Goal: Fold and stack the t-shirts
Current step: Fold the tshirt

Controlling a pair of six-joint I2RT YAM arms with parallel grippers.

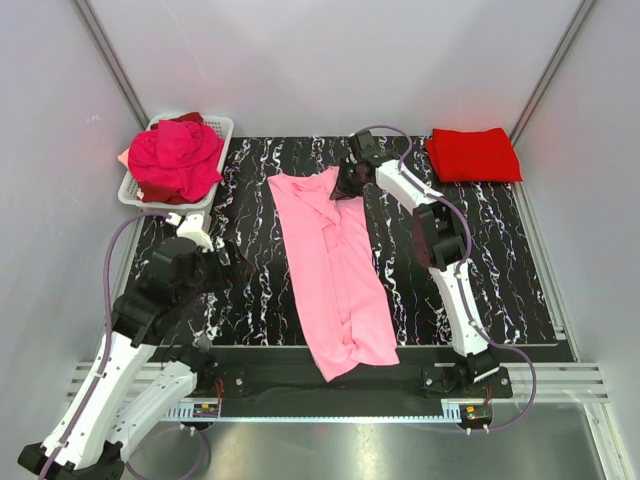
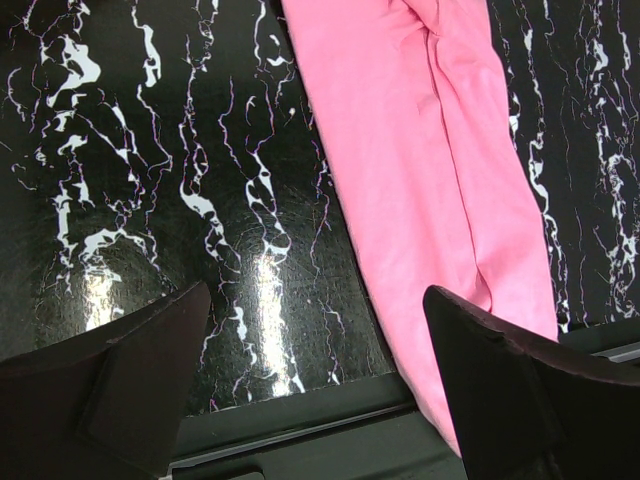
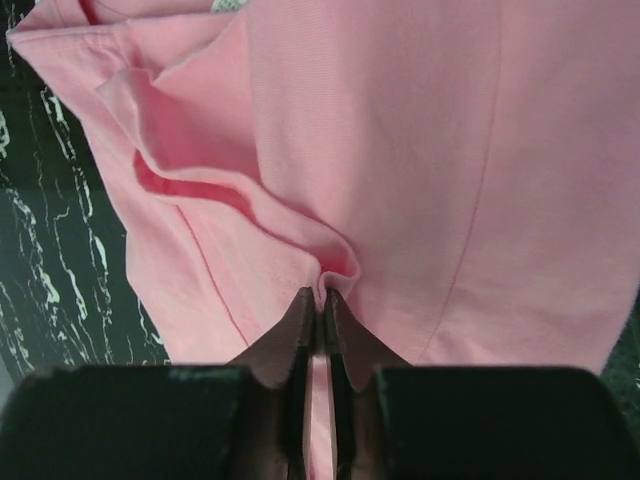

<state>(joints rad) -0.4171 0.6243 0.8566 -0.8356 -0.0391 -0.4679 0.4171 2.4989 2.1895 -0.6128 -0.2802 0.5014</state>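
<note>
A light pink t-shirt (image 1: pixel 335 270) lies lengthwise down the middle of the black marbled mat, folded into a long strip. My right gripper (image 1: pixel 350 183) is at its far right corner, shut on a pinched fold of the pink cloth (image 3: pixel 335 268). My left gripper (image 2: pixel 315 340) hangs open over the bare mat, left of the pink t-shirt (image 2: pixel 440 170), holding nothing. A bright red t-shirt (image 1: pixel 473 154) lies folded at the mat's far right corner. Magenta and dark red t-shirts (image 1: pixel 175 160) are heaped in the basket.
A white mesh basket (image 1: pixel 222 130) stands at the far left corner of the mat. The mat's front edge (image 2: pixel 300 395) meets a dark rail. Grey walls close in the sides and back.
</note>
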